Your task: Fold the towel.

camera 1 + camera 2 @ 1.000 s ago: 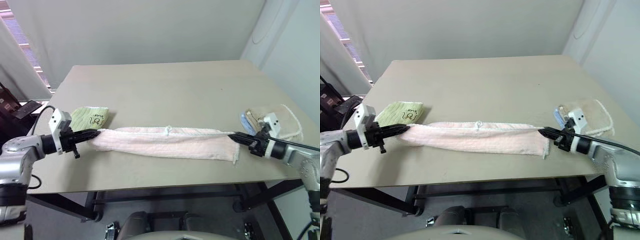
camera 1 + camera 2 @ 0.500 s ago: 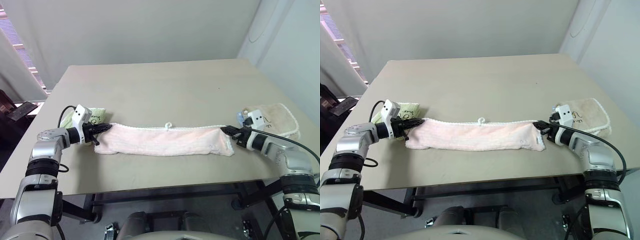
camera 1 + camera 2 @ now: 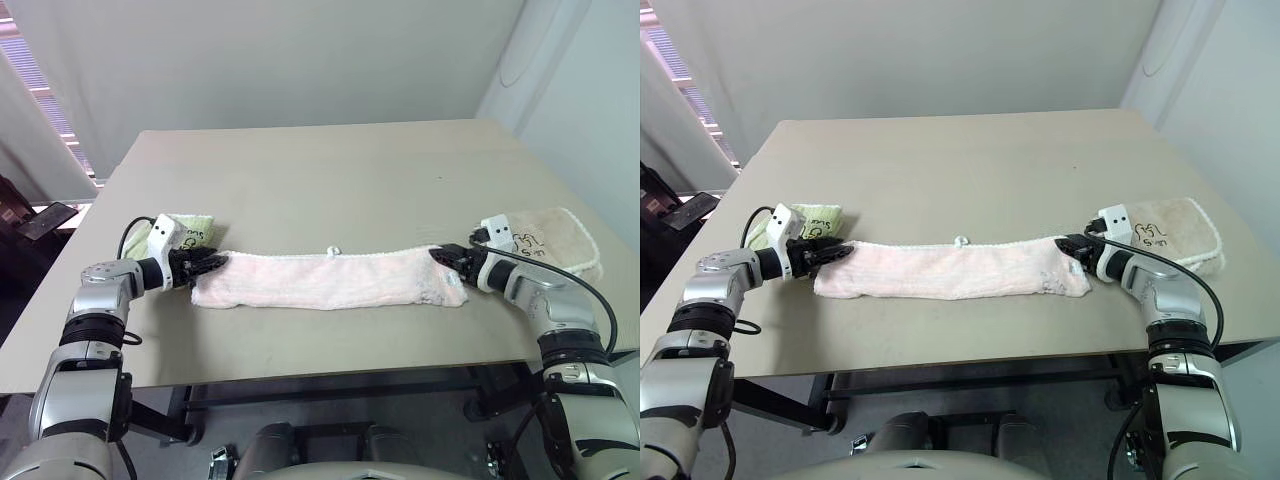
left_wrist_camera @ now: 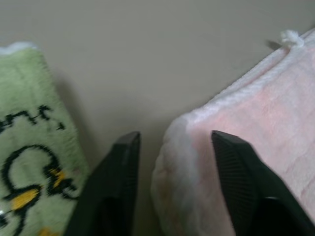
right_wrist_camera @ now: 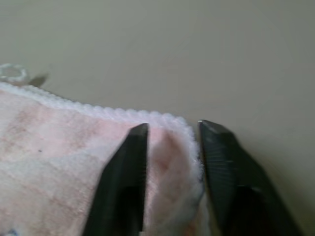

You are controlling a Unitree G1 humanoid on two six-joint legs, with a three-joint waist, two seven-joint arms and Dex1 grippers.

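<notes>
The pale pink terry towel with white trim [image 3: 330, 280] is lying as a long, narrow band across the near half of the beige table [image 3: 330, 170], running parallel to the near edge, its small white loop [image 3: 336, 251] sticking out of the far long edge about midway. The left gripper [image 4: 172, 142] is sitting at the band's left end with its two black fingers parted, the towel's corner lying between them and nothing clamped. The right gripper [image 5: 170, 132] is sitting at the right end, its jaws likewise apart and straddling the trimmed corner without pinching it.

Judging from this, the lengthwise fold is done and laid flat, and both ends are being let go. The step in hand looks like the release before the next fold.

That next fold probably calls for one gripper to pinch both layers at one end, lift, and carry that end over to the other so the band halves, keeping the trimmed edges lined up.

The folded light-green towel with dark lettering [image 3: 183, 232] is lying just beside the left gripper, toward the table's left edge, and the folded beige towel with a white border [image 3: 555, 238] is lying just behind the right gripper, near the right edge; both need to be cleared when the arms are moving
</notes>
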